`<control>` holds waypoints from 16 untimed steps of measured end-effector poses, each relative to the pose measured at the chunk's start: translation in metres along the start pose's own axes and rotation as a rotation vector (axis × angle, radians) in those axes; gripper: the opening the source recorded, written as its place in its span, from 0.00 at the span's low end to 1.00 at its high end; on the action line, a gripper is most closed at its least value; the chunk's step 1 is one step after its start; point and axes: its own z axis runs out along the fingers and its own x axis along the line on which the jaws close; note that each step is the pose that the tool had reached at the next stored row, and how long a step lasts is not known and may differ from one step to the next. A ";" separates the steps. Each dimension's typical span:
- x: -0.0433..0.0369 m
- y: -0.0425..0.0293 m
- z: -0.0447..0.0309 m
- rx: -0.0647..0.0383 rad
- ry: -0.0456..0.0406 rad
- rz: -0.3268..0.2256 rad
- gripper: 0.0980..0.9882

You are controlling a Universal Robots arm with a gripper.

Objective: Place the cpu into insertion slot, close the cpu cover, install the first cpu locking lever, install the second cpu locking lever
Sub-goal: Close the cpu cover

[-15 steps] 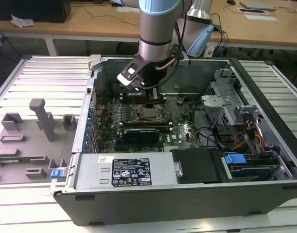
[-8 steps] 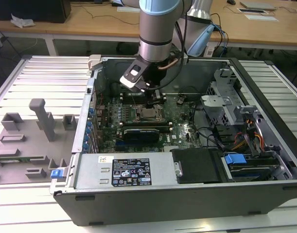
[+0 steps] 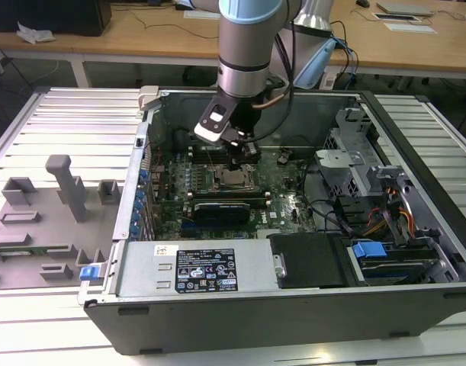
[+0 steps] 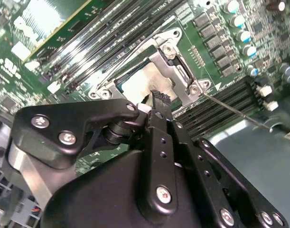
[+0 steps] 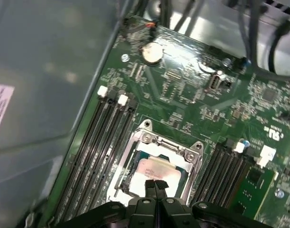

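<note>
Cpu: pale silvery-beige square (image 5: 152, 167) lying flat in the insertion slot (image 5: 127, 176), on the green board between the two banks of long memory slots (image 5: 95, 152).
Look of it: matte metal top with a soft glare, no marks that I can make out; its near edge is hidden behind my fingertips.
Cpu cover: the silvery frame plate (image 5: 172, 148) sits down around the chip, whose top shows through the cutout. I can't tell whether it is fully seated.
Gripper: it hangs (image 5: 155, 186) right over the chip's near edge, jaws closed against each other with nothing visible between them. Touching or just above, I can't say.
Lever: in the second wrist view a thin metal rod (image 4: 230, 110) runs out from the cover's corner across the memory slots. I judge it not yet latched.
Risk, pressure: closed tips bearing on the bare chip top could shift it or harm the socket contacts.
Risk, slip: the cover rim is narrow and shiny, so tips could skid onto the board.
Risk, lever: a thin springy rod may escape my grip.
</note>
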 end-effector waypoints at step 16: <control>0.0000 0.0000 0.0002 0.011 0.0035 -0.433 0.01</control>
